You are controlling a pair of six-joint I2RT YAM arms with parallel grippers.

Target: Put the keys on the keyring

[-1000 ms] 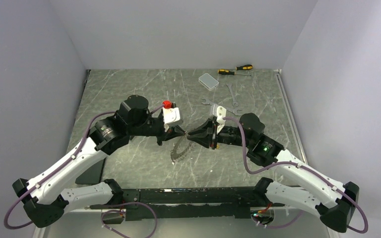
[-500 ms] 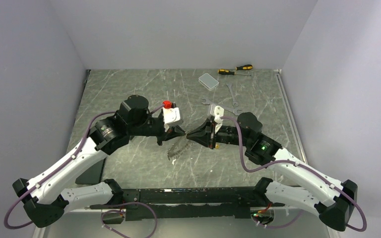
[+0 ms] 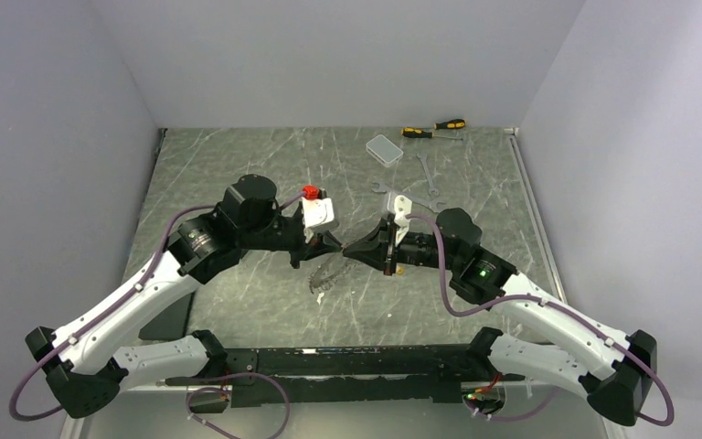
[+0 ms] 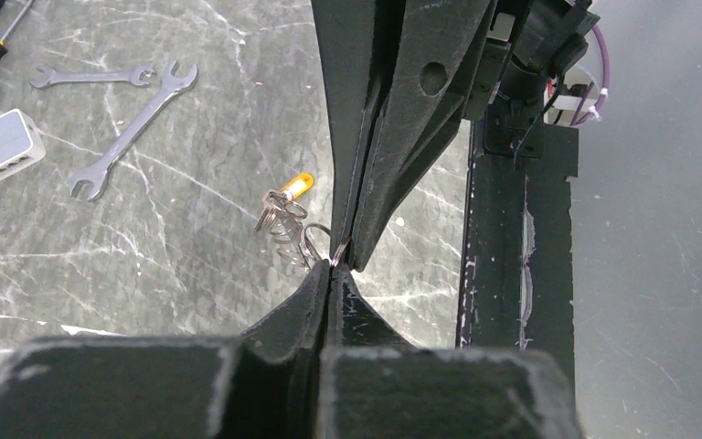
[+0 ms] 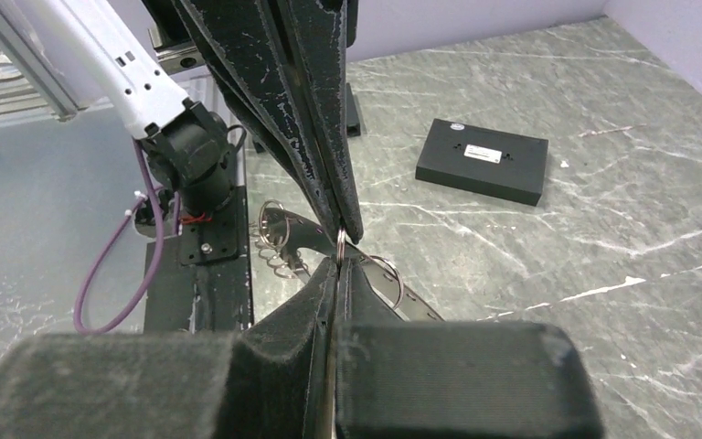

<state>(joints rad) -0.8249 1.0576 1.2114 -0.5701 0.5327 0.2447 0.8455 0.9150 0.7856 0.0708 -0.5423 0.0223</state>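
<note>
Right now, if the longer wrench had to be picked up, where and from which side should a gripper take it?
Likely mid-shank on the longer wrench, from straight above, closing across its narrow width: it lies flat on the table, the shank is straight and slim, and the heads flare.

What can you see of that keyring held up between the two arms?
The keyring is a curved flat metal strip with holes, hung with small wire rings, fanned like gear teeth. It hangs tilted below the arm tips. The left tool and the right tool meet tip to tip, both shut on the wire at its top. Whether its lowest rings touch the table is unclear.
</note>
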